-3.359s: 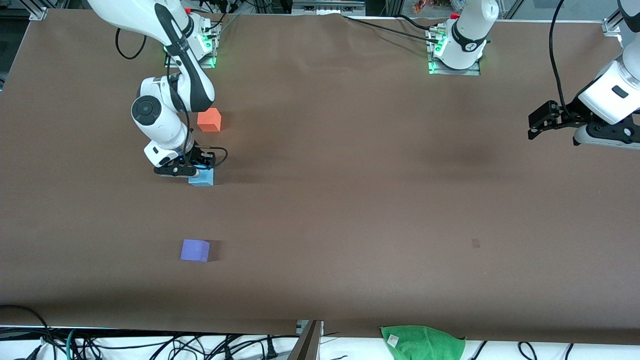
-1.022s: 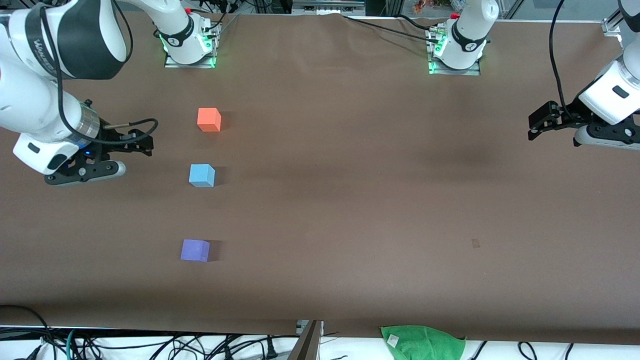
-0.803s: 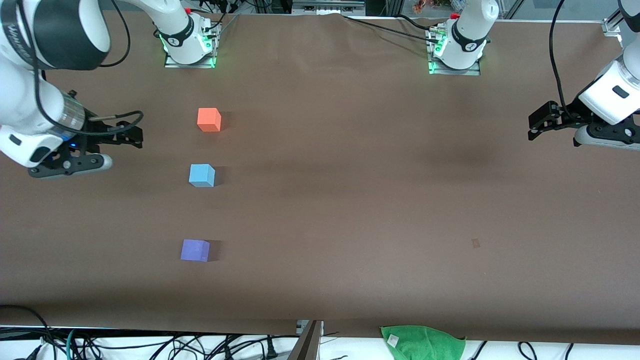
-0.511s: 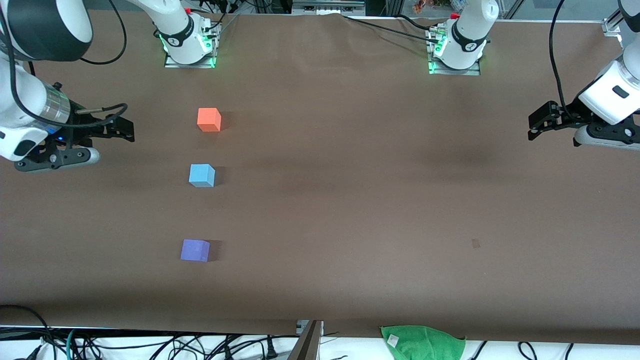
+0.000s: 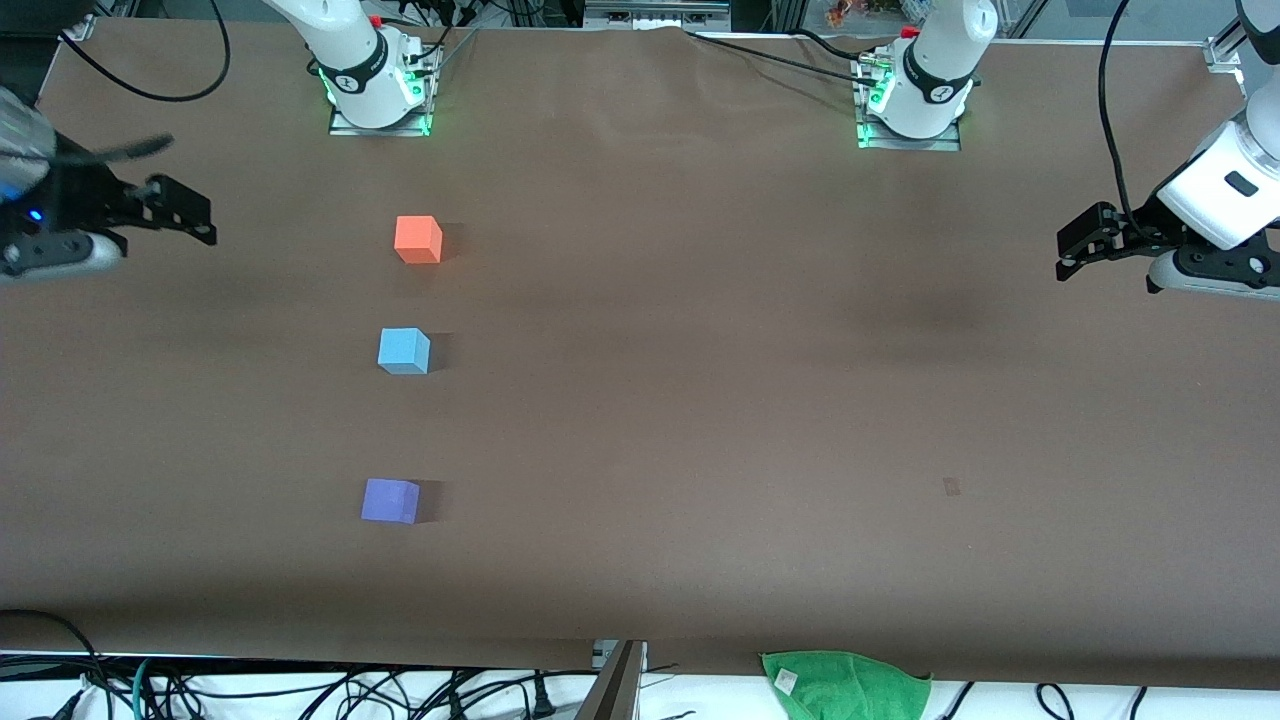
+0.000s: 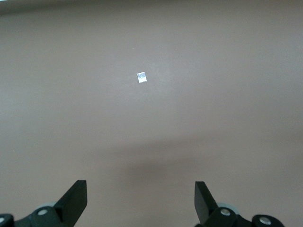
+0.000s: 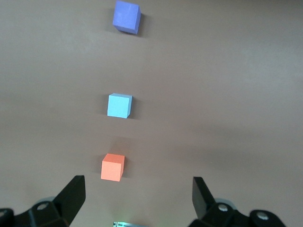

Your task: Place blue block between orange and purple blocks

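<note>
Blue block [image 5: 404, 351] lies well apart from empty right hand [image 5: 190, 218].

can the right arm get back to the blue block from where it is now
Probably yes. The right gripper hangs open over bare table toward the right arm's end, and the blue block stands alone between the orange block and purple block, touching neither, with nothing over it.

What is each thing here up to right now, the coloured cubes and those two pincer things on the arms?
blue block: resting on the table, in line between the other two cubes, untouched.
orange block: on the table, farther from the front camera than the blue one.
purple block: on the table, nearest the front camera.
right pincer: open, empty, at the right arm's end.
left pincer: open, empty, waiting at the left arm's end.
</note>
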Tool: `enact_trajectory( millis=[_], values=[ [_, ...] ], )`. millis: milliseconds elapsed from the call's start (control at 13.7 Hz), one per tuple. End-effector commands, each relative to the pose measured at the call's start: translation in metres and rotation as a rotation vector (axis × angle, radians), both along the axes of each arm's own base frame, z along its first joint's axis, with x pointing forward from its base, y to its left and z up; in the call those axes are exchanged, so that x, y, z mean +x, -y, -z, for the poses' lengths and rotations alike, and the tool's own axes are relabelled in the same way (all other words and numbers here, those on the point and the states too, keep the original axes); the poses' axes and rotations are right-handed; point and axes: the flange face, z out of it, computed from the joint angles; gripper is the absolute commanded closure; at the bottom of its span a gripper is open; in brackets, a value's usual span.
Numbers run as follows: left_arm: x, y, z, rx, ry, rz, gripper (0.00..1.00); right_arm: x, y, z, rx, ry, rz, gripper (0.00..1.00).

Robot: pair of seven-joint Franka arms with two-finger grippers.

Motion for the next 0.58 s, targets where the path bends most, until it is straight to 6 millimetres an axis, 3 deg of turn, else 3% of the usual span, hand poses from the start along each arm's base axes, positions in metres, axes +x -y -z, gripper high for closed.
enact_trajectory(
  millis=[0,292,511],
  values=[
    [0.004,0.002,-0.006,-0.008,-0.003,-0.005,0.00,-0.016,-0.018,-0.005,-0.052,0.004,-0.054,0.00],
    [0.004,0.002,-0.006,-0.008,-0.003,-0.007,0.00,-0.026,-0.018,-0.003,-0.052,-0.057,-0.035,0.00],
    [0.003,0.002,-0.006,-0.008,-0.005,-0.005,0.00,-0.016,-0.012,0.003,-0.052,-0.068,-0.041,0.00]
  ],
)
